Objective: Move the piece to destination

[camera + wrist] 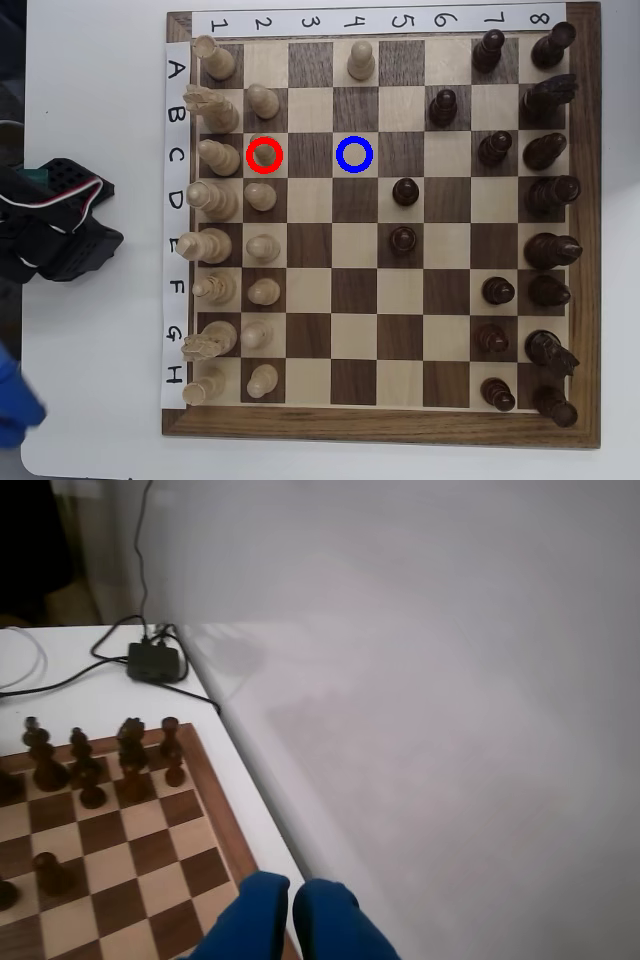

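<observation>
In the overhead view the piece (265, 153), a short cream pawn, stands inside a red ring in row C, column 2 of the chessboard (380, 428). The destination (355, 154) is the empty blue-ringed square two columns to its right. A blurred blue part of my gripper (14, 402) shows at the lower left edge, off the board and far from the pawn. In the wrist view the gripper (291, 925) has its blue fingers (248, 920) pressed almost together with nothing between them, over the board's right border. The piece and the destination are out of the wrist view.
Light pieces (212, 196) fill columns 1 and 2, and a lone cream pawn (360, 62) stands at A4. Dark pieces (548, 195) crowd columns 7 and 8, with two dark pawns (404, 191) mid-board. A black box (153, 661) with cables lies beyond the board, beside a wall (450, 700).
</observation>
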Robot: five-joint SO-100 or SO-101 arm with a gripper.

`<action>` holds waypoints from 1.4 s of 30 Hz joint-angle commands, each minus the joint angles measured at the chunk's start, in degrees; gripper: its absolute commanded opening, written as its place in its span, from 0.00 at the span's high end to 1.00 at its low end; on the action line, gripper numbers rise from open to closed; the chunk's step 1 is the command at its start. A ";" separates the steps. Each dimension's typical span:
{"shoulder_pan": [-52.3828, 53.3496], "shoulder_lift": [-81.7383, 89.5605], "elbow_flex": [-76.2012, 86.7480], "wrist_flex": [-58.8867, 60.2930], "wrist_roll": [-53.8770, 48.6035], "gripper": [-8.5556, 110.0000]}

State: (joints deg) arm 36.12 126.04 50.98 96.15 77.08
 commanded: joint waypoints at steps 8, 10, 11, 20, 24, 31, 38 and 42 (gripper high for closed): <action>-21.18 5.19 17.93 0.88 6.15 0.93; -23.55 6.77 21.27 0.88 5.10 0.93; -24.70 7.38 22.41 0.88 5.71 0.93; -32.08 7.73 30.76 0.88 12.83 0.93; -35.68 6.86 33.57 0.79 17.49 0.93; -42.89 7.21 38.76 0.70 25.05 0.93; -47.29 9.40 49.39 -2.99 30.15 0.93; -46.23 9.67 54.32 -5.45 29.27 0.93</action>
State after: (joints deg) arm -6.94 131.75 98.35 95.54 99.23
